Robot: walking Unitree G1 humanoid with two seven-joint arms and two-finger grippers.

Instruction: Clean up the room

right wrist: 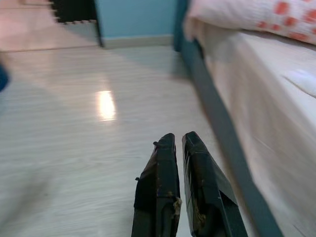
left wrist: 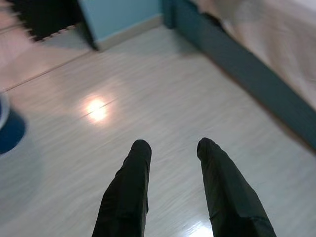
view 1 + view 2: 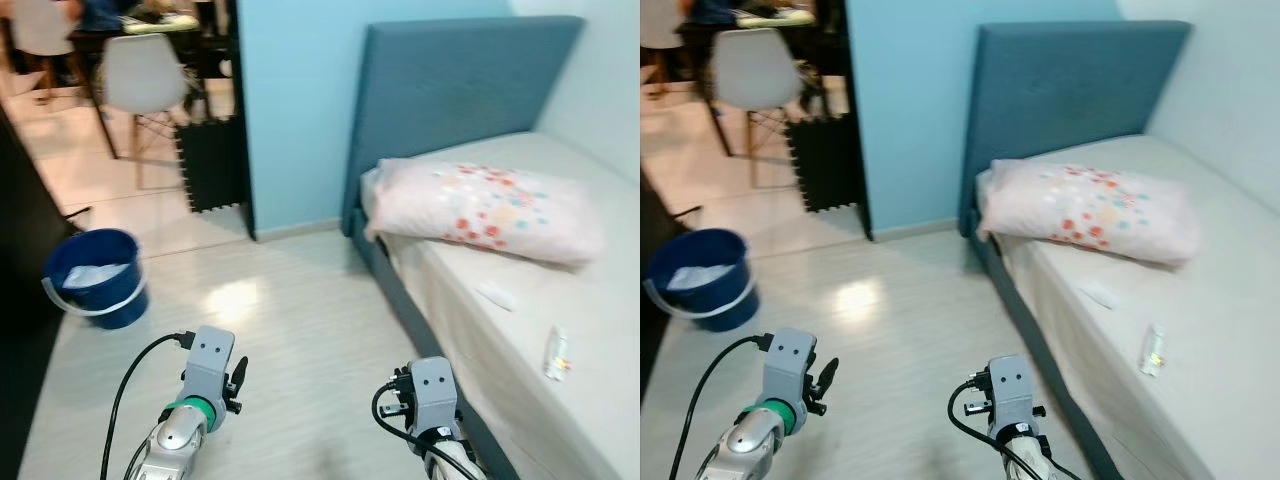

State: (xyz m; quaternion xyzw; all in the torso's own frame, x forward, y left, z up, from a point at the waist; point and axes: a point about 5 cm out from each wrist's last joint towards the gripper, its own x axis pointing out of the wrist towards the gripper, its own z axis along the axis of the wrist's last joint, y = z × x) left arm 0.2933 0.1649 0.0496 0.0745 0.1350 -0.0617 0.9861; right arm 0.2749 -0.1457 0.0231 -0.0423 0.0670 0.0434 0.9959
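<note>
We see the bed [image 3: 600, 330] at right, a pillow [image 3: 480, 210] on it, a bucket [image 3: 95, 278] on the floor at left.

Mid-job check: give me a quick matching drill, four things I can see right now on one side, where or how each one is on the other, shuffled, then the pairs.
Things:
1. bucket
2. pillow
3. left claw
4. right claw

Places or states:
A. fingers close together, almost touching, above the floor beside the bed
B. lying on the mattress by the headboard
C. on the floor to the robot's left
D. fingers apart, above bare floor

Pairs: 1-C, 2-B, 3-D, 4-A
</note>
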